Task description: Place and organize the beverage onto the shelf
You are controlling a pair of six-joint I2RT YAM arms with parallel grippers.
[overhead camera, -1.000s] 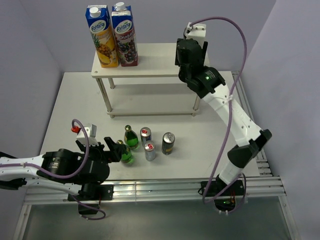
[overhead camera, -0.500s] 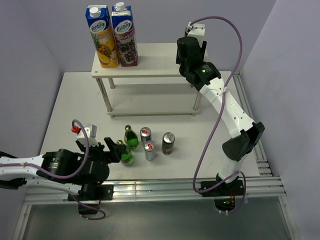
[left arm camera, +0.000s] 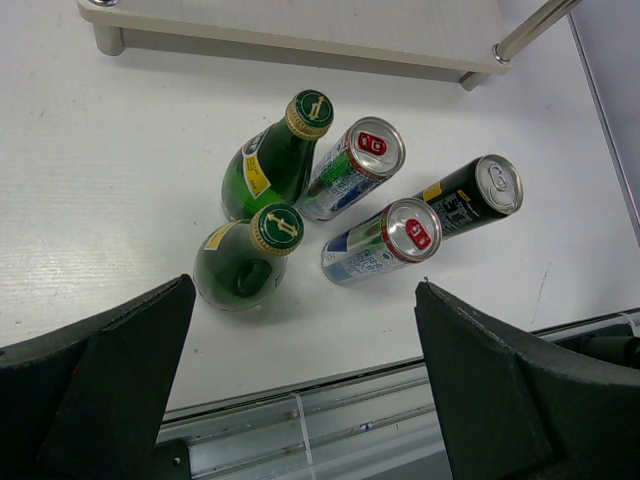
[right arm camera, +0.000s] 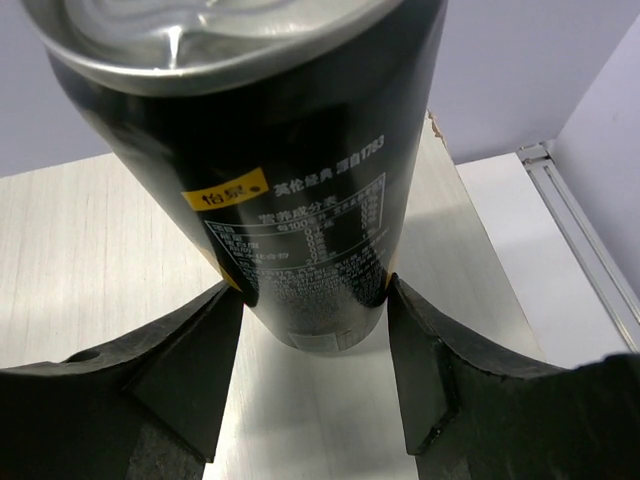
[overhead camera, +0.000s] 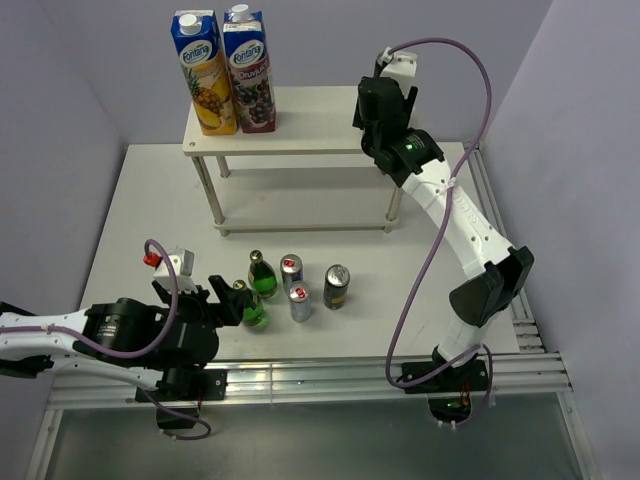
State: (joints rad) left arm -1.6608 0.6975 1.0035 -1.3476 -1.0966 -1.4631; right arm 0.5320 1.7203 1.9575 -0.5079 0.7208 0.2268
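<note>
**Settling a dark can at the shelf's right end**

The right gripper (right arm camera: 313, 290) holds the dark can (right arm camera: 300, 200) upright over the top board of the shelf (overhead camera: 300, 120). Its fingers are starting to open around the can, whose base seems to be on or just above the white board. Over the past second the arm's elbow has swung slightly inward and the wrist has crept toward the back right corner, well apart from the juice cartons (overhead camera: 205, 80) at the left end. The left gripper (left arm camera: 305, 288) has not stirred: spread wide and empty, it waits by the near green bottle (left arm camera: 245, 265). The far green bottle (left arm camera: 275, 165), two silver-blue cans (left arm camera: 350, 170) and the second dark can (left arm camera: 465, 200) stand close together on the table (overhead camera: 150, 220). By this reckoning, one drink is nearly placed and five remain.
</note>
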